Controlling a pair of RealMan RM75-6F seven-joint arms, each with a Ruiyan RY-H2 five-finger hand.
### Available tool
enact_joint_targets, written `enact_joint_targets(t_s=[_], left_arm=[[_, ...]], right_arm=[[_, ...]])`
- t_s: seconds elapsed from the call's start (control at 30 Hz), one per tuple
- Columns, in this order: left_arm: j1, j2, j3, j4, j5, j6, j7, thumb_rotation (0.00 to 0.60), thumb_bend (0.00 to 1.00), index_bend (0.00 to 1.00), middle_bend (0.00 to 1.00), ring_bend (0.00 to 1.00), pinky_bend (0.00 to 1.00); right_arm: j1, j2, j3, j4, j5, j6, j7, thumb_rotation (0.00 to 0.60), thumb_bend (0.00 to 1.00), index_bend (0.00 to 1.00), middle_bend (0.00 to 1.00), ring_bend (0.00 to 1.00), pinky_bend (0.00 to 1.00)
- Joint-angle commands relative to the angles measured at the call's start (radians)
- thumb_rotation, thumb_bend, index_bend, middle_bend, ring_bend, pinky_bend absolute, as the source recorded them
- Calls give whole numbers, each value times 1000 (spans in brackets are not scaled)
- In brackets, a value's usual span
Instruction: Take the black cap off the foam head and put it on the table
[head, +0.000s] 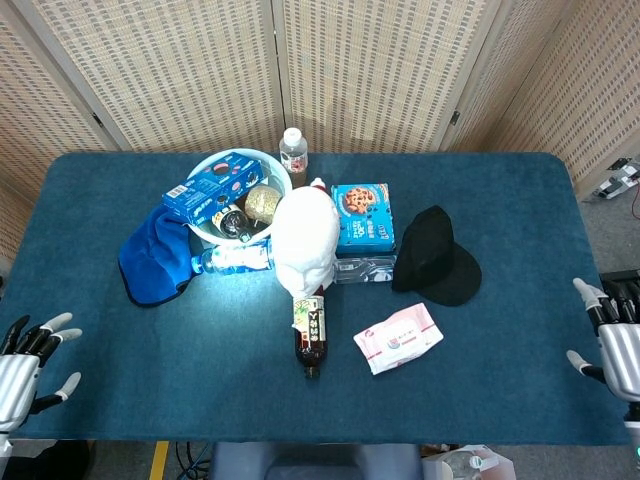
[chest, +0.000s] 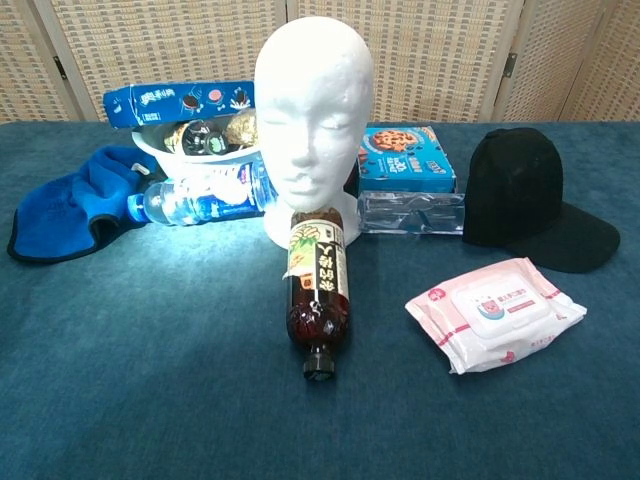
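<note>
Both hands are seen empty with fingers apart: the right hand (head: 620, 345) off the table's (head: 520, 390) right edge, the left hand (head: 25, 355) over its near left corner. Right of the bare foam head (head: 305, 240), the black cap (head: 433, 260) is found lying on the table, brim toward the nearer right hand, with bare cloth between them.

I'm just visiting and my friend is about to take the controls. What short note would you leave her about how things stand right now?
Left hand: holds nothing, fingers apart, at the near left table edge.
Right hand: holds nothing, fingers apart, off the table's right edge.
Black cap: lies on the table, right of the foam head, touched by neither hand.
Done: head is bare, cap is down.
Left: apparently nothing.
</note>
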Motion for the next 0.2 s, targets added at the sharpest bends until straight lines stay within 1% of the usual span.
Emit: enact_joint_targets(t_s=[0.03, 0.1, 0.2], left_arm=[[1, -2, 2, 0, 6, 5, 0, 600, 243, 286, 156, 163, 0], [3, -3, 3, 0, 6, 7, 3, 600, 243, 287, 156, 163, 0], [7, 0, 4, -2, 5, 12, 4, 600, 243, 287, 156, 164, 0]], right_arm=[[0, 9, -29, 36, -77, -23, 83, 600, 0, 118, 208, 70, 28], [2, 3, -34, 53, -105, -27, 108, 600, 0, 122, 212, 70, 28], [4, -7, -34, 67, -131, -25, 108, 600, 0, 128, 216, 70, 28]])
